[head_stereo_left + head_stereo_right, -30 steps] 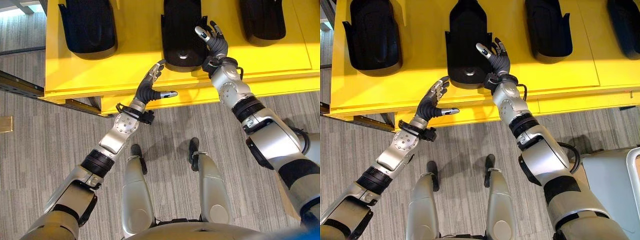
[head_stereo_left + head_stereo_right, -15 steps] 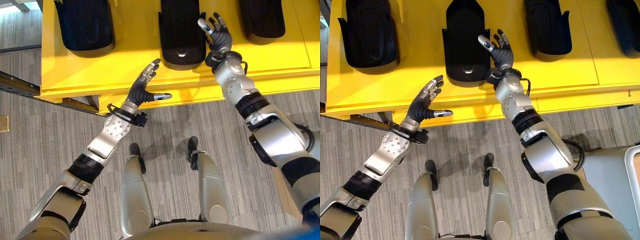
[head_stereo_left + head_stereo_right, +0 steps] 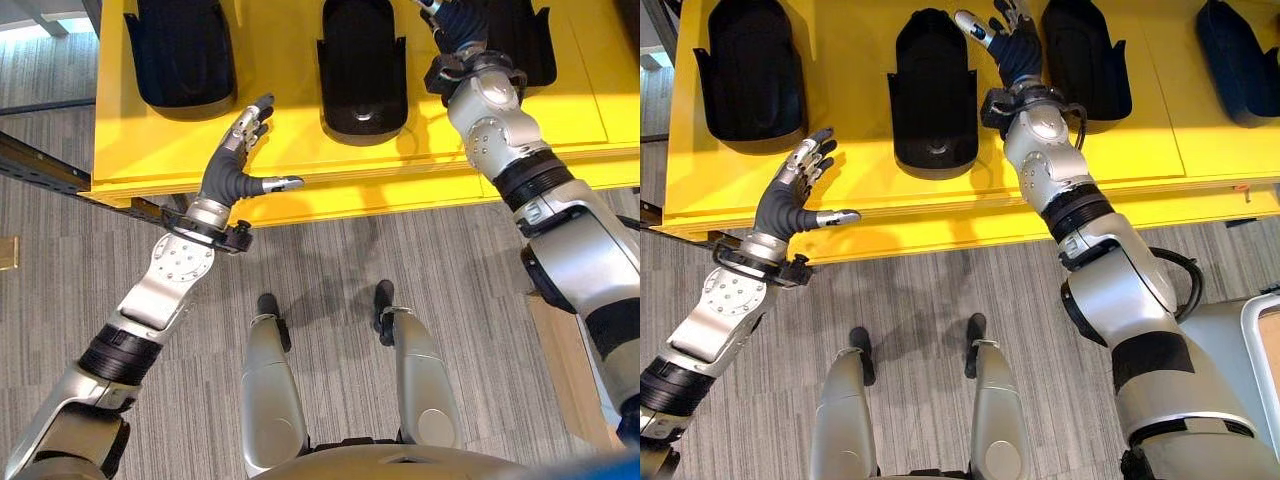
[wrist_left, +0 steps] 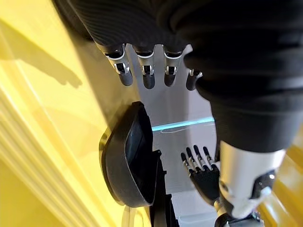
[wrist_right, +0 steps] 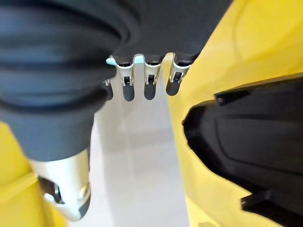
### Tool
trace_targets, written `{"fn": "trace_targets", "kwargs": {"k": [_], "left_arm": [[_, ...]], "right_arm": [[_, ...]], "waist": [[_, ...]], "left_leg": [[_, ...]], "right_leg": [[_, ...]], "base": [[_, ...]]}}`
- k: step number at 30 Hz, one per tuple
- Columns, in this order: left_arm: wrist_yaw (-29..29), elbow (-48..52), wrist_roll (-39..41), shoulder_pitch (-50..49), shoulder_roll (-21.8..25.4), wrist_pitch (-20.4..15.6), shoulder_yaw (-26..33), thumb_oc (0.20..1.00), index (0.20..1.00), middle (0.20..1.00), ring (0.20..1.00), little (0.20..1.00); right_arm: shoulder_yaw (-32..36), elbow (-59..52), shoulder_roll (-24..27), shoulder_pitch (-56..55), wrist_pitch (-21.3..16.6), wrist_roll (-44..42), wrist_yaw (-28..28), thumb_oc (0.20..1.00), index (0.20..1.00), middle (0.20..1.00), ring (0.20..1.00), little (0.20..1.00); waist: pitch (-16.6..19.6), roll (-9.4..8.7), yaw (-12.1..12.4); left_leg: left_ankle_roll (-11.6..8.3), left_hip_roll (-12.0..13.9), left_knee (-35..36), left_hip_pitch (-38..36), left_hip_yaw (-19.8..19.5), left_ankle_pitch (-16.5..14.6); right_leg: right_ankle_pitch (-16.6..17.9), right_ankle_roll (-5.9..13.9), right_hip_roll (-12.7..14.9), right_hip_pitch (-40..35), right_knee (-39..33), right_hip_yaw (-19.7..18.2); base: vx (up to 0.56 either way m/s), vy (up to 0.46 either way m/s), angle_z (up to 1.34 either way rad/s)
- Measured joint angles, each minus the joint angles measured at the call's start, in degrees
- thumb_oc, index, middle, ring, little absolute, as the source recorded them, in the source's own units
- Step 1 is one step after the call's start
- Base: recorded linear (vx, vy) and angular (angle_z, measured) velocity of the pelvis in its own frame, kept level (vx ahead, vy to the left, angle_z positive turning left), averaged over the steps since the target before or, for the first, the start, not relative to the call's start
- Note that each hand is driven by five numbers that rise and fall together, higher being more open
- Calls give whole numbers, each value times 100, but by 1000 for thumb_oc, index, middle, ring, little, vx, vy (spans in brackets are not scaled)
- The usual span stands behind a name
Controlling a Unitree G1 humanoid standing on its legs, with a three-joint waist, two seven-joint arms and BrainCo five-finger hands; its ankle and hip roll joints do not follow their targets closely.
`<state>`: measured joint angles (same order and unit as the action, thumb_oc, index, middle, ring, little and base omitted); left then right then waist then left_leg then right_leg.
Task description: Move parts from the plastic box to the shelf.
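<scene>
Hovering hands [image 3: 790,205] above shelf [image 3: 860,170]

A flat, bright yellow shelf [image 3: 850,190] carries a row of glossy black moulded plastic parts [image 3: 933,90], each a single unbroken black against the solid yellow, with a paler yellow band along the shelf's front edge. The floor [image 3: 60,290] below is grey carpet streaked with fine light and dark lines running one way. The left hand [image 3: 790,200] and the right hand [image 3: 1012,45] show silver fingers with dark tips, their backs under dark ribbed covers, and the arms behind them are silver-grey with black bands.
</scene>
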<state>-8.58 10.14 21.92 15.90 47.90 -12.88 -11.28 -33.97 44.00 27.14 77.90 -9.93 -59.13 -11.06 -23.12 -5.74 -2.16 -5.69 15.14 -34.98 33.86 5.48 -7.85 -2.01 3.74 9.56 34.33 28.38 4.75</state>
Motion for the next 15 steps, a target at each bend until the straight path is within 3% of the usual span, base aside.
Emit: {"fn": "trace_targets", "kwargs": {"k": [4, 6, 7, 8, 9, 10, 12, 14, 15], "left_arm": [[141, 70, 187, -317, 43, -124, 232, 1000, 1000, 1000, 1000, 1000], [287, 290, 459, -599, 35, -148, 434, 1000, 1000, 1000, 1000, 1000], [352, 295, 548, -682, 35, -142, 474, 1000, 1000, 1000, 1000, 1000], [479, 384, 753, -917, 30, -143, 572, 1000, 1000, 1000, 1000, 1000], [531, 394, 829, -972, -14, -143, 575, 1000, 1000, 1000, 1000, 1000], [675, 628, 987, -1298, -279, -171, 784, 1000, 1000, 1000, 1000, 1000], [820, 649, 1086, -1389, -403, -157, 818, 1000, 1000, 1000, 1000, 1000], [852, 655, 1129, -1477, -449, -196, 861, 1000, 1000, 1000, 1000, 1000], [940, 667, 1133, -1591, -541, -198, 876, 1000, 1000, 1000, 1000, 1000]], "right_arm": [[18, -1366, 632, -596, -56, 214, 163, 1000, 1000, 1000, 1000, 1000], [332, -2923, 1310, -1535, -148, 737, 250, 1000, 1000, 1000, 1000, 1000], [418, -3142, 1427, -1749, -159, 916, 272, 1000, 1000, 1000, 1000, 1000], [610, -3614, 1858, -2401, -180, 1347, 307, 1000, 1000, 1000, 1000, 1000], [878, -3830, 1930, -2769, -115, 1577, 317, 1000, 1000, 1000, 1000, 1000], [2071, -5278, 1964, -4543, -283, 2172, 385, 1000, 1000, 1000, 1000, 1000], [2731, -5683, 1620, -5572, -339, 2928, 488, 1000, 1000, 1000, 1000, 1000], [2792, -5725, 1508, -5881, -377, 3094, 455, 1000, 1000, 1000, 1000, 1000], [3041, -5931, 1354, -6595, -364, 3838, 555, 1000, 1000, 1000, 1000, 1000]], "waist": [[10, -27, -4], [29, -122, 22], [28, -148, 8], [69, -237, -17], [73, -266, -54], [113, -331, -26], [126, -351, -32], [144, -374, -77], [148, -372, -115]], "left_leg": [[-2, 49, 96, -223, -14, -9], [-9, 38, 184, -301, -15, -17], [-8, 46, 193, -347, -15, -17], [21, 51, 244, -461, 2, -55], [20, 52, 275, -496, 11, -56], [5, 59, 368, -614, -31, -50], [3, 82, 465, -763, -42, -67], [-12, 80, 471, -807, -50, -77], [-15, 82, 501, -811, -56, -81]], "right_leg": [[31, -3, -44, -338, -244, 83], [37, -1, -48, -420, -328, 101], [46, 4, -59, -486, -370, 105], [49, 11, -65, -603, -453, 113], [51, 15, -68, -640, -470, 116], [56, 31, -85, -804, -582, 196], [41, 39, -104, -998, -696, 239], [39, 37, -118, -1034, -716, 235], [34, 28, -118, -1059, -763, 244]], "base": [[3, -2, 2], [0, 0, 0], [37, -11, -3], [33, -7, -3], [67, 3, 6], [25, 12, 10], [26, 16, 8], [56, 17, 1], [48, 13, 3]]}}
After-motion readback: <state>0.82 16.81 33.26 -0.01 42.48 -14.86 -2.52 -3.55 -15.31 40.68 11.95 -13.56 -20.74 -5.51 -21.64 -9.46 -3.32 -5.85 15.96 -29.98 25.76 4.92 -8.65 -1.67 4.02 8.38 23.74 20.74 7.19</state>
